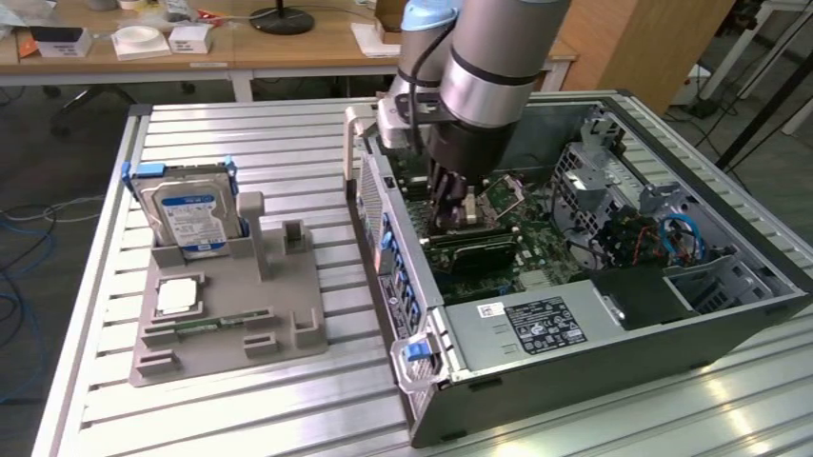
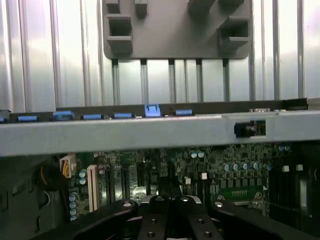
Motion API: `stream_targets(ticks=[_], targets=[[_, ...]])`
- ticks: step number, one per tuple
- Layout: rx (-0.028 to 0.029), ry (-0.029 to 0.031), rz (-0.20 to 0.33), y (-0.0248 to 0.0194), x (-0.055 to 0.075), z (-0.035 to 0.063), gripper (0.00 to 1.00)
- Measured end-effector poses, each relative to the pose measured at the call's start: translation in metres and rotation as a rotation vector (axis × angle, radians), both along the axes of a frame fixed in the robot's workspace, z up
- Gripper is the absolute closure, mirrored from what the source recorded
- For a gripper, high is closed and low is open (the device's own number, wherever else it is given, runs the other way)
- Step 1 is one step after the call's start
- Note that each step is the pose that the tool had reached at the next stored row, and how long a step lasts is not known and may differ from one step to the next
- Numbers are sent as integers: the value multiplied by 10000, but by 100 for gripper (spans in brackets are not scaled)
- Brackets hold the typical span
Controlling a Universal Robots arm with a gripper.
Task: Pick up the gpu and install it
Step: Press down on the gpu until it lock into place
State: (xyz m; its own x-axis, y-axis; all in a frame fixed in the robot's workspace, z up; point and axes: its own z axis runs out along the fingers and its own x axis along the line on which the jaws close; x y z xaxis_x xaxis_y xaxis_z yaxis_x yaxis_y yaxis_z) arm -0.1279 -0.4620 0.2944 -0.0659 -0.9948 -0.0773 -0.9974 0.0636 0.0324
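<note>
The gpu (image 1: 460, 249) sits low at frame centre, down against the motherboard (image 1: 508, 214) inside the open computer case (image 1: 635, 314). The end effector (image 1: 447, 227), closed tight, is right above it, seemingly pressing it home. Seating looks underway; firm, straight downward pressure is probably what it needs. The gray fixture (image 1: 228, 314) lies lower left on the tabletop (image 1: 102, 400).

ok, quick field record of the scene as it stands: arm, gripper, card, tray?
arm: reaching down into the open black computer case
gripper: shut, low over the green motherboard
gpu: black flat card lying inside the case below the gripper; grip contact unclear
grey parts tray: holds silver hard drive with blue-white label, upright
</note>
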Motion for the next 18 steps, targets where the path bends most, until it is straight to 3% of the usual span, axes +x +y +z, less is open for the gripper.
stream_targets(ticks=[4, 14, 18], targets=[[1, -1, 0, 0, 191, -26, 89], [2, -1, 0, -36, 655, -212, 89], [-2, -1, -1, -40, 666, -213, 89]])
